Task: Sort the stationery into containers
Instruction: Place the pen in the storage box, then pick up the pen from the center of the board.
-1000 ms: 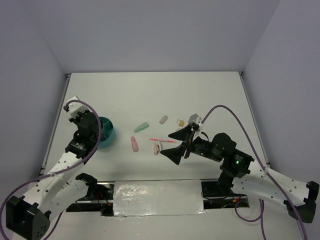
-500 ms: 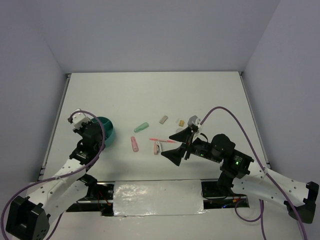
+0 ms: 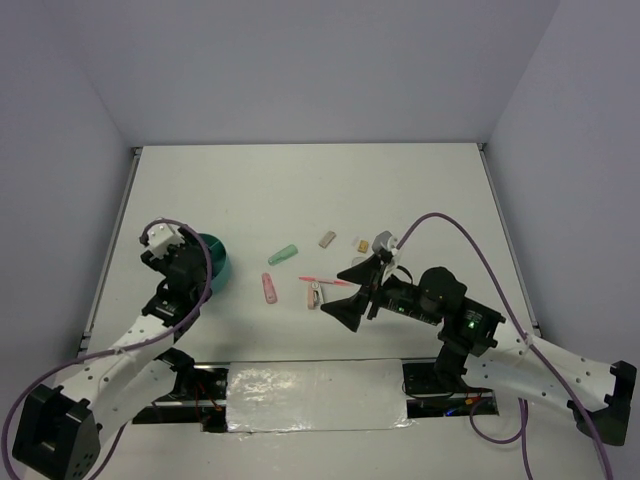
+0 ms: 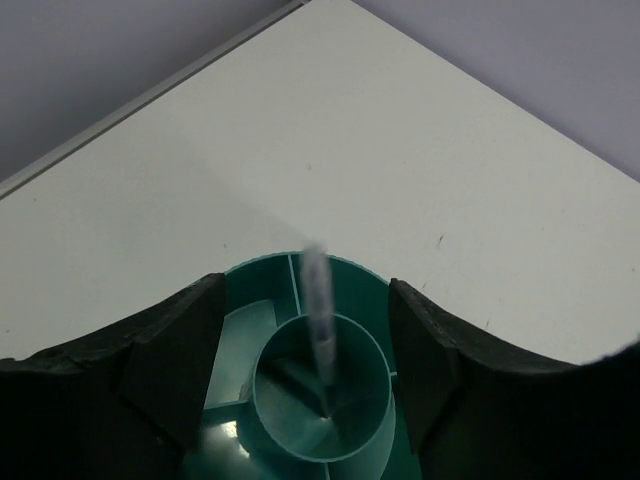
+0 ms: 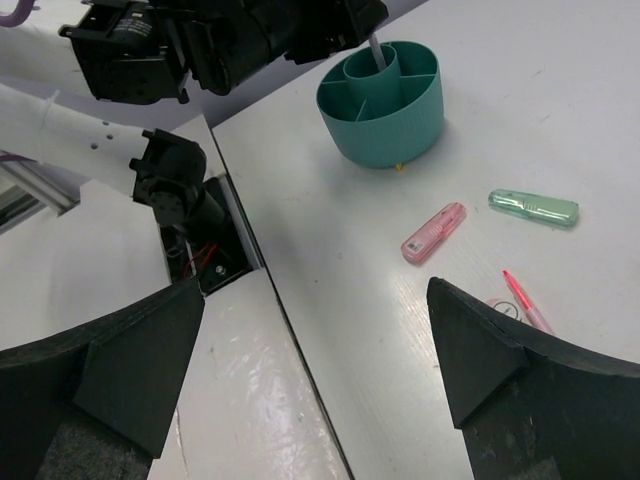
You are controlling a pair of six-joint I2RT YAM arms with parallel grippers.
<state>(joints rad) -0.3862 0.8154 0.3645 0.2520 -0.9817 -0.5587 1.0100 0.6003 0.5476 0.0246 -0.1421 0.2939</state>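
- My left end effector (image 4: 305, 345) stands wide above the teal organizer (image 4: 350, 268); a thin pen (image 4: 317, 300), blurred, stands in its centre cup.
- My right end effector (image 5: 315, 300) gapes wide, empty, near the pink stick (image 5: 433, 232).

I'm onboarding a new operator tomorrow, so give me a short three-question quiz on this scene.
1. True or false: the pen stands in the organizer's round middle cup.
2. How is the pink stick placed? A in the organizer, B flat on the table, C standing upright.
3. What colour is the tube lying on the table?
Key: 1 true; 2 B; 3 mint green.
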